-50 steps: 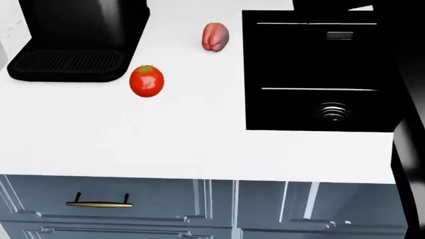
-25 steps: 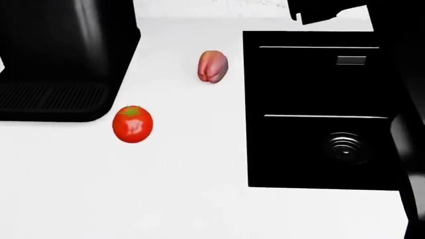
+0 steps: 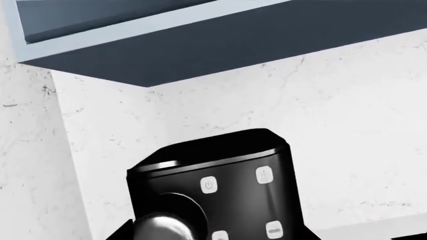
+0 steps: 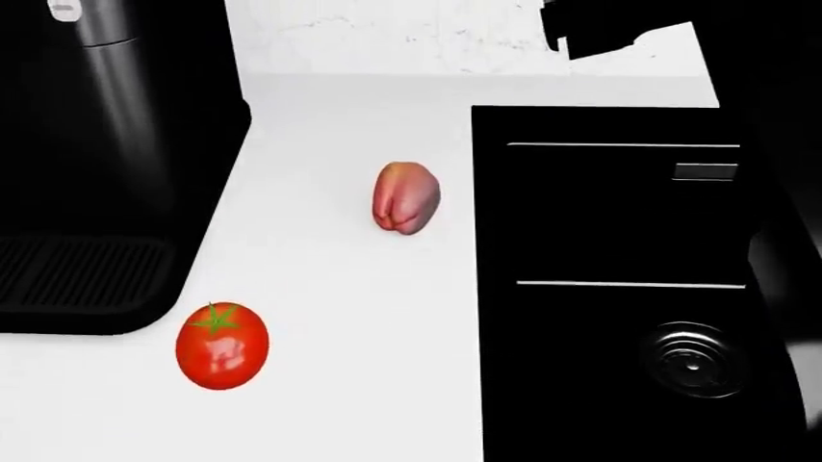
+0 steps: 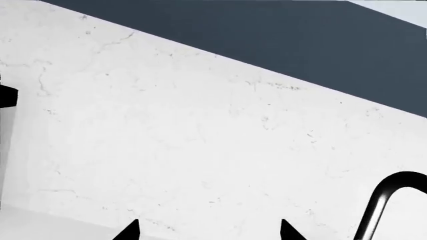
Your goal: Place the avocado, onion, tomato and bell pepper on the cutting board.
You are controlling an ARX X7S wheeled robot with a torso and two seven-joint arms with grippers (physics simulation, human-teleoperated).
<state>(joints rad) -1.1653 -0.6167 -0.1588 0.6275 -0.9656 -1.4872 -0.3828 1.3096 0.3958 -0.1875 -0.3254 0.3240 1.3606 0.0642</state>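
Observation:
The tomato (image 4: pixel 222 345), glossy red with a green cap, sits on the white counter (image 4: pixel 346 318) at the near left of the head view. The bell pepper (image 4: pixel 406 197), pinkish and creased, lies farther back, just left of the black sink (image 4: pixel 617 221). The avocado, onion and cutting board are out of view. My right gripper (image 5: pixel 208 232) shows only two black fingertips (image 5: pixel 130 233) set wide apart, open and empty, facing the marbled wall. The left wrist view faces the black coffee machine (image 3: pixel 213 185); the left gripper's fingers cannot be made out against it.
The coffee machine (image 4: pixel 115 164) with its drip tray stands at the left of the counter. The sink has a drain (image 4: pixel 694 359). A black faucet curve (image 5: pixel 387 200) stands by the wall. A dark cabinet underside (image 3: pixel 220 45) hangs above.
The head view has shifted: tomato, pepper and sink have slid down the picture and grown larger, and the cabinet fronts have left the view. Neither vegetable has moved on the counter.

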